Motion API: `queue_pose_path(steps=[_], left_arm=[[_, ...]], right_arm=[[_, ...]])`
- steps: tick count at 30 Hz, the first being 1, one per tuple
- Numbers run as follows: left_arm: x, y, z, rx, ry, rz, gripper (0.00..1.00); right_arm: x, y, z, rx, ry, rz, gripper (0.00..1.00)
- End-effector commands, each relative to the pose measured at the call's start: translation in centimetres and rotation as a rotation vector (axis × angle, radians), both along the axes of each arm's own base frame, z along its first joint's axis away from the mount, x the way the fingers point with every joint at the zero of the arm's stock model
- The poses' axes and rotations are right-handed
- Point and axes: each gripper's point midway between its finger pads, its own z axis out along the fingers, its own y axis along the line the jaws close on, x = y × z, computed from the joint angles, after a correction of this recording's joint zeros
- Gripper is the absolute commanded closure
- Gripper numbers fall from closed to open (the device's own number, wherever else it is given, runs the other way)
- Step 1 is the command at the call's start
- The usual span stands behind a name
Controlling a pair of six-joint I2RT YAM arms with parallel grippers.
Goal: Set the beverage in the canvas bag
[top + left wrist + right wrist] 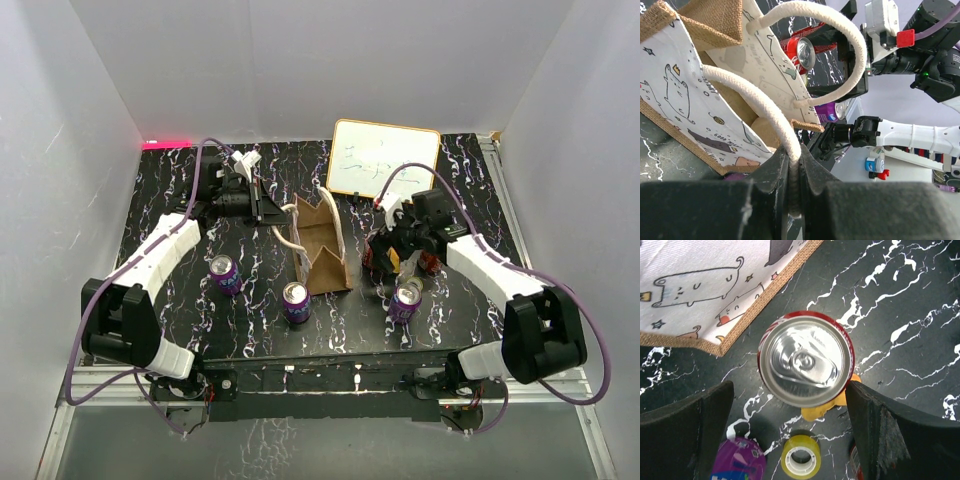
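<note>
Barely begun, by the look of it. No can seen inside the bag (318, 250) yet; stands upright at the table's middle, mouth open.

Pinches one cream handle (770, 115) with the left claw (792, 167), narrow and clamped on the rope, seemingly to hold the mouth open.

Straddles a red can (806, 357) with the right claw (790, 390), spread wide, pads (690, 425) clear of the tin on both sides. Sits upright just right of the bag, toward the right edge.

Left to do, as judged: close on the can, lift, carry over the rim, lower in, let go.

Also out, untouched: three purple cans (296, 300), spread between the bag and the near edge.

Underneath, a black table (480, 190) veined in white. At the far edge, a whiteboard (383, 160); beside the red can, a tape roll (800, 460). Around three sides, plain white walls; at the far left corner, a red light (165, 143).
</note>
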Motion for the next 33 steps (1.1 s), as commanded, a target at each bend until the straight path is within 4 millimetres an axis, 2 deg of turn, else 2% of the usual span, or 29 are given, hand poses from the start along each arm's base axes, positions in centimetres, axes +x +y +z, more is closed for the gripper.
queue_pose_path(steps=[1,5,10,14,18,21,23,26,28,30,33], left_arm=[[-0.6,0.3,1.2,0.003,-0.075,-0.017,0.90],[-0.7,0.6,1.1,0.019,-0.097,-0.013,0.72],[-0.5,0.9,1.2,0.049,-0.127,-0.007,0.57],[-0.4,1.3,1.2,0.082,-0.153,0.008,0.48],[-0.2,1.6,1.2,0.109,-0.175,0.019,0.45],[-0.2,1.7,1.2,0.117,-0.183,0.020,0.45],[-0.1,1.7,1.1,0.120,-0.185,0.020,0.45],[-0.1,1.8,1.1,0.128,-0.192,0.021,0.47],[0.0,1.9,0.9,0.134,-0.194,0.023,0.53],[0.1,2.0,0.8,0.140,-0.201,0.025,0.64],[0.2,2.2,0.6,0.158,-0.210,0.029,0.82]], right_arm=[[3.2,0.9,1.4,0.002,-0.127,-0.015,0.02],[4.2,1.5,1.2,-0.002,-0.136,-0.015,0.02],[5.1,1.6,1.5,-0.010,-0.164,-0.033,0.04],[5.5,1.5,2.0,-0.018,-0.186,-0.044,0.07],[5.8,1.5,2.2,-0.020,-0.194,-0.049,0.13],[5.9,1.5,2.4,-0.018,-0.199,-0.046,0.24],[5.9,1.6,2.7,-0.015,-0.196,-0.043,0.38],[5.9,1.9,3.9,-0.004,-0.203,-0.035,0.64],[5.8,2.1,5.7,0.017,-0.224,-0.029,0.80],[5.7,2.3,8.3,0.044,-0.272,-0.032,0.91],[5.0,2.8,13.2,0.096,-0.361,-0.007,0.92]])
